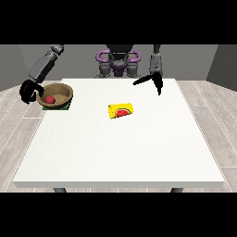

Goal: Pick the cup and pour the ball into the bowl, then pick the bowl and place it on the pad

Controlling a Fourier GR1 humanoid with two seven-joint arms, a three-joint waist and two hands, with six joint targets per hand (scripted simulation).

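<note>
The wooden bowl (57, 94) sits at the far left corner of the white bench (120, 152), resting on the green pad (66, 107), whose edge shows under its near right side. The red ball (50, 99) lies inside the bowl. The yellow cup (121, 110) lies on its side near the middle of the bench, well apart from the bowl, its mouth facing sideways.

The robot hand at the view's left (28, 90) hangs just left of the bowl's rim with its fingers curled in a hook; whether they touch the rim I cannot tell. The robot hand at the view's right (155, 80) hovers over the far right of the bench, fingers spread and holding nothing.

Judged from this, pouring and placing look done, and the step in hand is letting go. To do it well, the fingers should uncurl before the arm moves, then draw away to the left and up, clear of the rim, so the bowl is not dragged off the pad or tipped.
</note>
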